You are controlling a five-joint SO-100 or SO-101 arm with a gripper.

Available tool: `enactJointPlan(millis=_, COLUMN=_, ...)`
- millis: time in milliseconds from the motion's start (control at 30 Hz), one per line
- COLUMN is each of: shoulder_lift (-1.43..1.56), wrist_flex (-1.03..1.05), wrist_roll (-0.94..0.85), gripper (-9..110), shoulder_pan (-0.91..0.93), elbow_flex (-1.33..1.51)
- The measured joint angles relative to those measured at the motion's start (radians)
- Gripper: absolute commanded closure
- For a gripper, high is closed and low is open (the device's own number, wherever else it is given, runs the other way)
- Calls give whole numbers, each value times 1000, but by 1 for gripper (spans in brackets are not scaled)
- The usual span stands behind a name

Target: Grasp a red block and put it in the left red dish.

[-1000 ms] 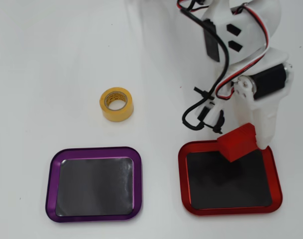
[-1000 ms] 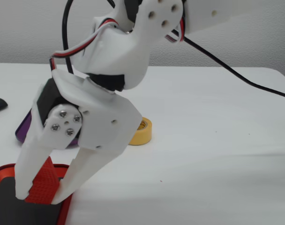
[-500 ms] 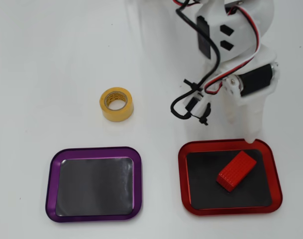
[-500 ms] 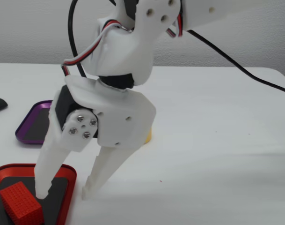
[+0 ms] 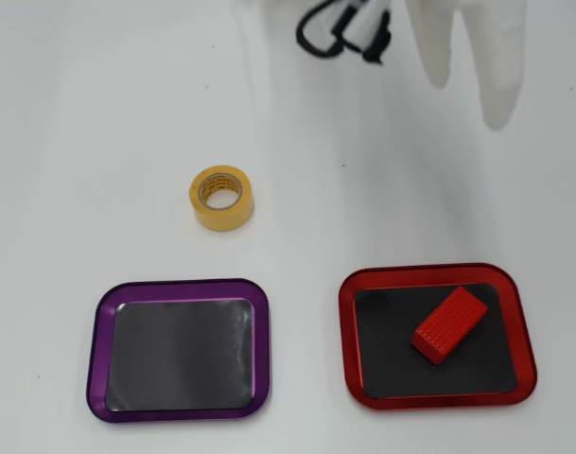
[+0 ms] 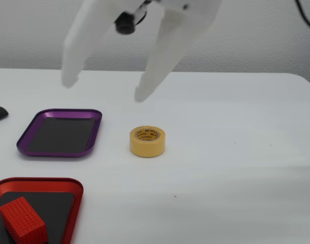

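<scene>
The red block (image 5: 449, 323), lying askew in the red dish (image 5: 435, 399) at lower right, looks light, rigid and grippy-textured, best pinched across its narrow sides by the white gripper (image 6: 103, 86), whose jaws hang spread and empty.

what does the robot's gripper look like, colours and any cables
The gripper has two long, flat, plain white fingers tapering to rounded tips, with no markings visible. A small black round part sits where they meet, and looped black cables run by its base in the overhead view.

Open white table (image 5: 382, 199) lies below my raised, spread gripper (image 6: 101, 89); only the yellow tape roll (image 5: 222, 198) stands mid-table, apart from the purple tray (image 5: 179, 288) and the red dish (image 5: 429, 274) holding the red block (image 5: 448, 324).
</scene>
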Motion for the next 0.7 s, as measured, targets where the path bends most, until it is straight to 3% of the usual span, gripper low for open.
enactJointPlan(millis=400, shoulder_lift=618, wrist_flex=21, wrist_roll=-5, gripper=80, shoulder_pan=3, elbow_flex=509)
enactJointPlan(millis=700, shoulder_lift=1058, wrist_flex=-241, wrist_roll=-5, gripper=81, shoulder_pan=87, elbow_flex=1200)
